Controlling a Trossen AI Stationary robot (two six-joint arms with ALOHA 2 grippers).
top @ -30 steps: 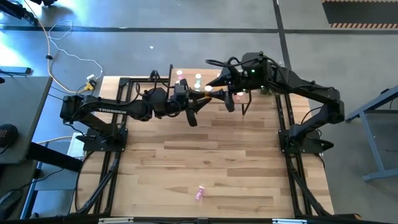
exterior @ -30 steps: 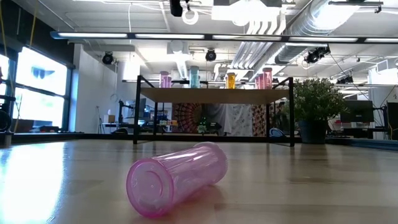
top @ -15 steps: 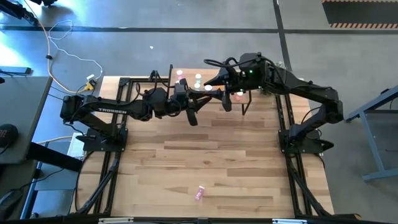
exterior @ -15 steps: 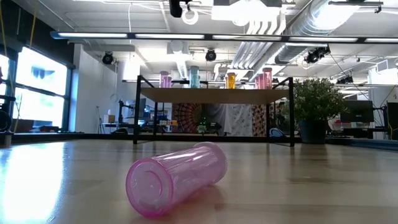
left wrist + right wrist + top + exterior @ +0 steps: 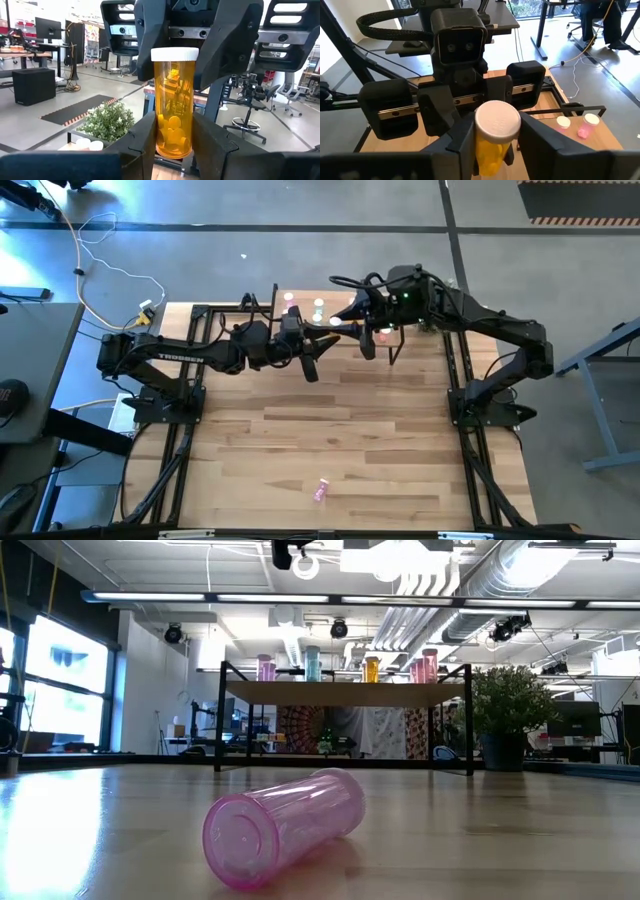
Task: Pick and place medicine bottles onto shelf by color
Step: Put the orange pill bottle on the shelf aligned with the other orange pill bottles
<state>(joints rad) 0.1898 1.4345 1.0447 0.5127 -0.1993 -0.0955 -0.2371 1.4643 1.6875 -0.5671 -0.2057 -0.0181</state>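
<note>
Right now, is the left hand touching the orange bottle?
Touching. The left wrist view shows the left hand gripping the orange bottle, with both fingers pressed flat against its sides and no gap showing.

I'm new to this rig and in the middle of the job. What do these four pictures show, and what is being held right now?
You are looking at two dark robot arms working at a wooden table. One picture looks straight down on it and one looks level across the tabletop. The other two come from a camera on each arm's wrist.

The left gripper is shut on the lower part of an upright orange bottle. The right gripper is at the same bottle's white cap, so this looks like a handover, held up beside the shelf.

Several bottles stand on the shelf, with a potted plant next to it. One pink bottle lies on its side on the table's near part.
</note>
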